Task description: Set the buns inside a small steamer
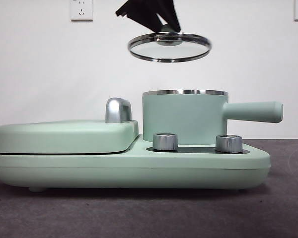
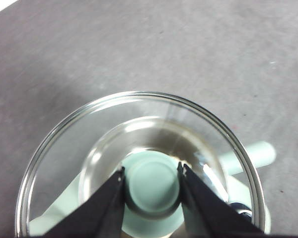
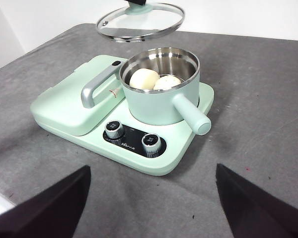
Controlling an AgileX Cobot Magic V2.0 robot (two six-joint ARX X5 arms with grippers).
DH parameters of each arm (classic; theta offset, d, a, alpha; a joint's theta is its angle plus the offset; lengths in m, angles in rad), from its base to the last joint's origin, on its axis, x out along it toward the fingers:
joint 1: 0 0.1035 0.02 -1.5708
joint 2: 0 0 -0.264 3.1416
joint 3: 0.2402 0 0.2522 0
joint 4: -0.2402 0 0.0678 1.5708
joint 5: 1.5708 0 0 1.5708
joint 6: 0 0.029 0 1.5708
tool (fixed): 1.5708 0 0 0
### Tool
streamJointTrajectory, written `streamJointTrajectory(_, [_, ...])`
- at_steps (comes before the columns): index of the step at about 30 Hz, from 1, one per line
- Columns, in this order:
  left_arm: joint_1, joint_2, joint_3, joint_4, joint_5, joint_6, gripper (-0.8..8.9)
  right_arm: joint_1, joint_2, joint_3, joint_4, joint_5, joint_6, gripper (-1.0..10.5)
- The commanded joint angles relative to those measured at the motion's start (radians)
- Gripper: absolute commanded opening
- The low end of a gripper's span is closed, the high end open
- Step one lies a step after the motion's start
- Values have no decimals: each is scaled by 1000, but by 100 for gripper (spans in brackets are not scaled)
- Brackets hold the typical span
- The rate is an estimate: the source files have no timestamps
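The small steamer [image 1: 184,116] [image 3: 159,106] stands uncovered on the mint-green cooker, its side handle [image 1: 253,111] pointing right in the front view. Two white buns [image 3: 144,78] [image 3: 167,82] lie side by side inside it. They show only in the right wrist view. My left gripper [image 2: 151,168] [image 1: 161,20] is shut on the green knob [image 2: 152,184] of the glass lid [image 1: 169,47] [image 3: 139,22]. It holds the lid level in the air, well above the pot's rim. My right gripper [image 3: 153,167] stands open and holds nothing, back from the cooker on its control side.
The cooker base [image 1: 139,168] carries a flat lidded griddle section [image 1: 64,136] with a steel handle [image 1: 117,110] to the left of the pot. Two steel dials [image 1: 165,141] [image 1: 229,143] sit in front. Grey table all round; white wall with sockets [image 1: 81,10] behind.
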Motion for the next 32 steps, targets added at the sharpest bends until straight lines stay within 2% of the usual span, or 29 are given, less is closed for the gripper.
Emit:
streamJointTrajectory(1, [-19,3,42,23,3,11,24,6,0,7,11,-2,10,401])
streamJointTrajectory(32, [-41,141,41,18,3,14,19,6,0,7,10,0,11,401])
